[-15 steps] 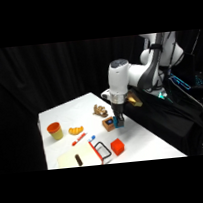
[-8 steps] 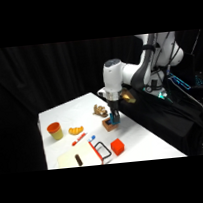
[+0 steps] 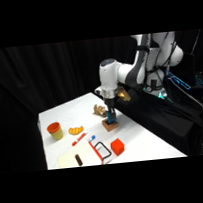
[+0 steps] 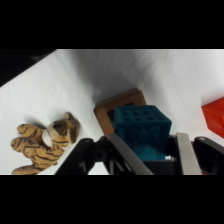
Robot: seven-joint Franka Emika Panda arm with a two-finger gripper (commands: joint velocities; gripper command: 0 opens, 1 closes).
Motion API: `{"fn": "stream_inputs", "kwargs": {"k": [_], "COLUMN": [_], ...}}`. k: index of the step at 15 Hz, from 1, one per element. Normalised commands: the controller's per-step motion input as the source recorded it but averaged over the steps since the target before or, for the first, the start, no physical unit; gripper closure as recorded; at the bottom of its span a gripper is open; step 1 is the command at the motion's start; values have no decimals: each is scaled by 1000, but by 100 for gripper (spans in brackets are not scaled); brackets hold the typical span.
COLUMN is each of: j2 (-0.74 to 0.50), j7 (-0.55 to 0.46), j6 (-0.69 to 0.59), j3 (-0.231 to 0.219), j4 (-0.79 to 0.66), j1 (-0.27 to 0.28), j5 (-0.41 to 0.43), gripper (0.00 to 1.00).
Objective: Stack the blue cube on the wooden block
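Side view: the white arm's two-finger gripper (image 3: 110, 114) is being held low over the far middle of the white table (image 3: 143, 138), coming down from above. The small teal-blue cube (image 3: 110, 117) is being gripped between the fingers, directly above the small brown wooden block (image 3: 110, 124), which is resting on the table. Whether cube and block are touching cannot be told from this view.

Wrist view: the teal-blue cube (image 4: 141, 130) is being clamped between the two fingers (image 4: 184, 152), one on each side. The brown wooden block (image 4: 112, 109) is being seen just behind and under the cube, only its edge showing around the cube. A tan striped tiger toy (image 4: 42, 141) is lying on the table (image 4: 170, 75) well to one side. A corner of an orange-red cube (image 4: 214, 113) is being cut by the picture's edge on the other side.

Containers: a yellow cup with a red rim (image 3: 54, 130) is standing upright near the table's left edge; its contents cannot be made out. Just beside it an orange lumpy thing (image 3: 76, 130) is lying on the table. Nearer the front, a red marker, a small blue thing, a pale board (image 3: 77, 156) with a red and black frame (image 3: 100, 150) on it, and the orange-red cube (image 3: 117, 147) are lying apart from the block.
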Motion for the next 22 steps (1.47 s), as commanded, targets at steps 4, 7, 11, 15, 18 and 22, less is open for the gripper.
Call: {"fn": "stream_inputs", "kwargs": {"k": [4, 7, 11, 15, 18, 22], "j2": [86, 119, 124, 88, 42, -74], "j7": [-199, -271, -258, -225, -202, -175], "j6": [190, 211, 208, 156, 88, -41], "j3": [-18, 12, 37, 39, 30, 33], "j4": [30, 47, 62, 65, 59, 10], "j1": [-80, -59, -31, -9, 6, 33], "j5": [82, 201, 225, 209, 183, 155], "gripper": [77, 77, 77, 77, 26, 0]}}
